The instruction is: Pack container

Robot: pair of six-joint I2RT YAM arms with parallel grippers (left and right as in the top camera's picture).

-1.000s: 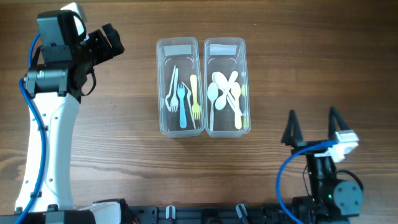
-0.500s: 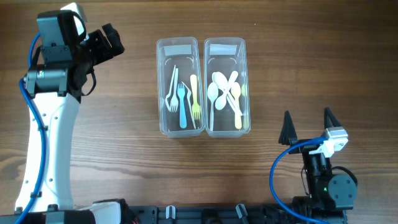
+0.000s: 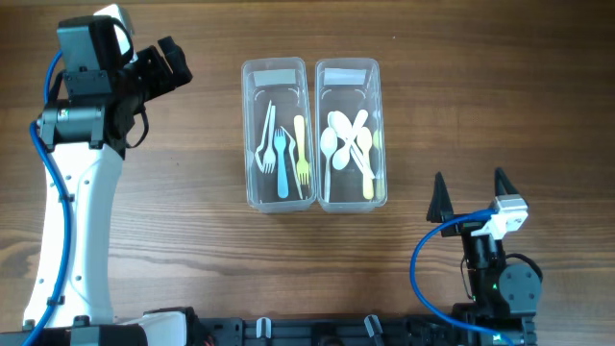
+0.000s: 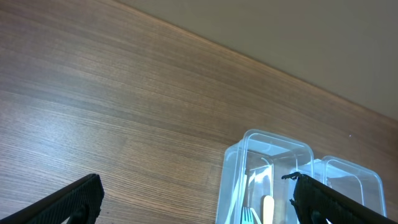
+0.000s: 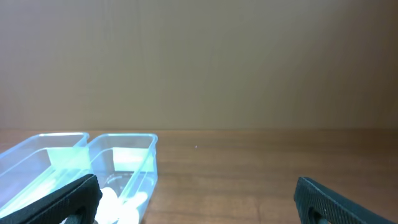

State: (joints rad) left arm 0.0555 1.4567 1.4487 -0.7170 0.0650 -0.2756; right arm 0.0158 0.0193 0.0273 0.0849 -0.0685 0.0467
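Two clear containers stand side by side on the table (image 3: 192, 221). The fork container (image 3: 274, 204) holds white, blue and yellow forks (image 3: 282, 154). Just beside it, the spoon container (image 3: 352, 204) holds white and yellow spoons (image 3: 348, 140). My left gripper (image 3: 173, 62) hangs well left of the fork container, fingers apart. My right gripper (image 3: 470, 195), also spread, is at its lower right.

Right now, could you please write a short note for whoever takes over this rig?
Left claw: open, empty, at the far left, away from both containers.
Right claw: open, empty, near the front edge, short of the spoon container.
Things: the fork container and the spoon container stand side by side in the middle of the table. The forks lie in one and the spoons in the other.
Done: all the cutlery in view is sorted inside.
Left: probably nothing to pick up. No lids are in view, so check whether closing is needed.
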